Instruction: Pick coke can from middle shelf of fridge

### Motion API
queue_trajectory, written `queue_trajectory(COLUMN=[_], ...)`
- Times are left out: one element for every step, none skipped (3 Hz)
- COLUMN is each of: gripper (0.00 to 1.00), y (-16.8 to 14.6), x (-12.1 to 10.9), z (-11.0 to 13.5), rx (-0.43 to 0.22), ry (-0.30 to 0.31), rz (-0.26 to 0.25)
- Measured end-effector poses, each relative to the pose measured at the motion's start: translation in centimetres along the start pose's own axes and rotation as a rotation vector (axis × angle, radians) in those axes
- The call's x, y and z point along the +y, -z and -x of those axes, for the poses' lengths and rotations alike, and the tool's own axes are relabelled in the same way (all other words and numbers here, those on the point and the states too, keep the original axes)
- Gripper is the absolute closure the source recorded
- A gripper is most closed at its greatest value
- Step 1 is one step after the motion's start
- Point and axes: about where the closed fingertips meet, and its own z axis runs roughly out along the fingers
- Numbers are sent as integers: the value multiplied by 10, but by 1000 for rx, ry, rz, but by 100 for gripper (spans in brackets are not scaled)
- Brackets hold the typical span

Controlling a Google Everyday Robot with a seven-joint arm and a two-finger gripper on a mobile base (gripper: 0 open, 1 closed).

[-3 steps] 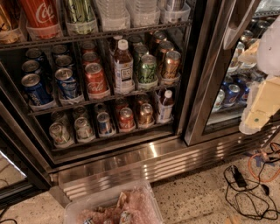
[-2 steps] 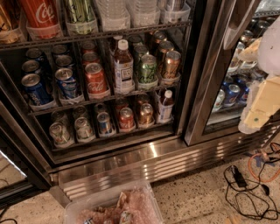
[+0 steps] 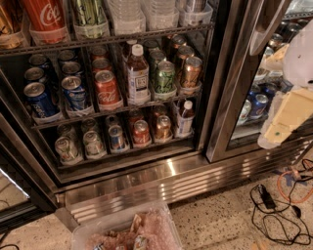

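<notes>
White Coca-Cola script on the red coke can (image 3: 106, 90) at the front of the middle shelf (image 3: 161, 100), same script on the taller red can (image 3: 46, 14) above, bottle label (image 3: 138, 82) unreadable, gripper (image 3: 287, 119) far right, well apart from both.

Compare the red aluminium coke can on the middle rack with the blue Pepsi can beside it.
Colour: the coke can is red with white script, the Pepsi can blue. Place: the coke can stands right of the Pepsi can. Both stand upright, silver-topped. The gripper hangs far right, away from both.
</notes>
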Motion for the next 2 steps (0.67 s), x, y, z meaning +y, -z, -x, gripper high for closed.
queue_trajectory(gripper=[0,0], y=[-13,-29], x=[-3,-9], z=[5,16], rx=[-33,-65], ry=[-17,-17], rz=[-2,-9])
